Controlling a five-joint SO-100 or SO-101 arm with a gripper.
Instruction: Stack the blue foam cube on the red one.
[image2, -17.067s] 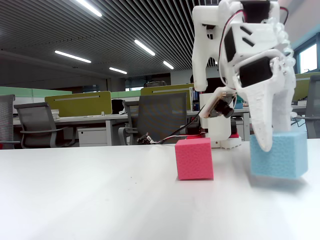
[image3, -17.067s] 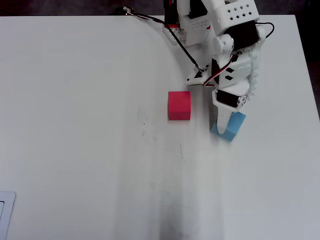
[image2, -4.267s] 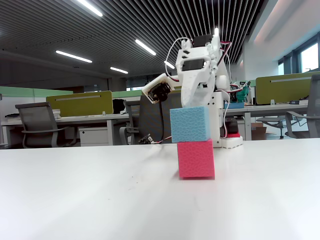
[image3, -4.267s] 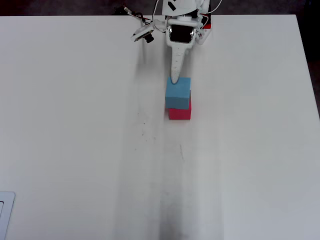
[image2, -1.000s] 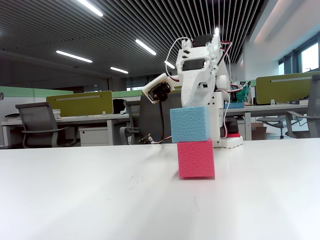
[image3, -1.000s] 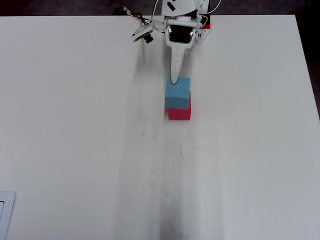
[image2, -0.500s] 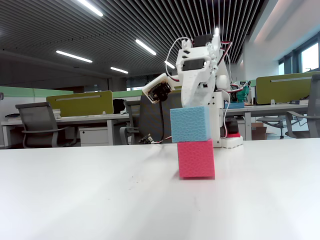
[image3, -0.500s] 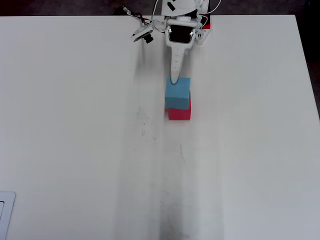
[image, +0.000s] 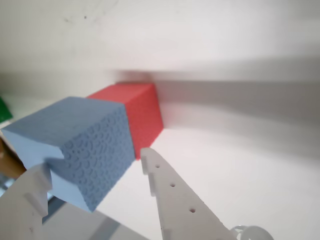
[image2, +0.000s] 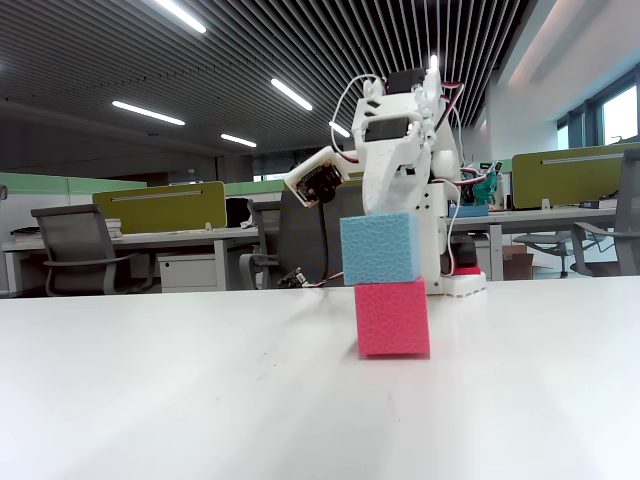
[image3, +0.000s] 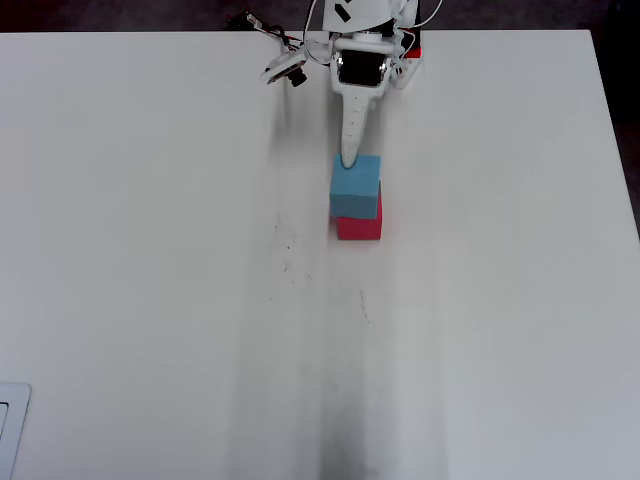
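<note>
The blue foam cube (image2: 380, 248) rests on top of the red foam cube (image2: 392, 318), shifted a little to the left in the fixed view. In the overhead view the blue cube (image3: 355, 186) covers most of the red cube (image3: 362, 229) and overhangs toward the arm. My gripper (image: 95, 162) straddles the blue cube (image: 75, 140). The left finger (image: 25, 200) touches its corner. The right finger (image: 170, 195) stands a narrow gap away from its textured side, so the jaws are slightly open. The red cube (image: 140, 112) shows behind and below.
The white table (image3: 150, 250) spreads wide around the stack. The arm's base (image2: 440, 240) stands just behind the cubes. A green object (image: 4, 110) shows at the left edge of the wrist view. Loose cables (image3: 270, 40) lie by the base.
</note>
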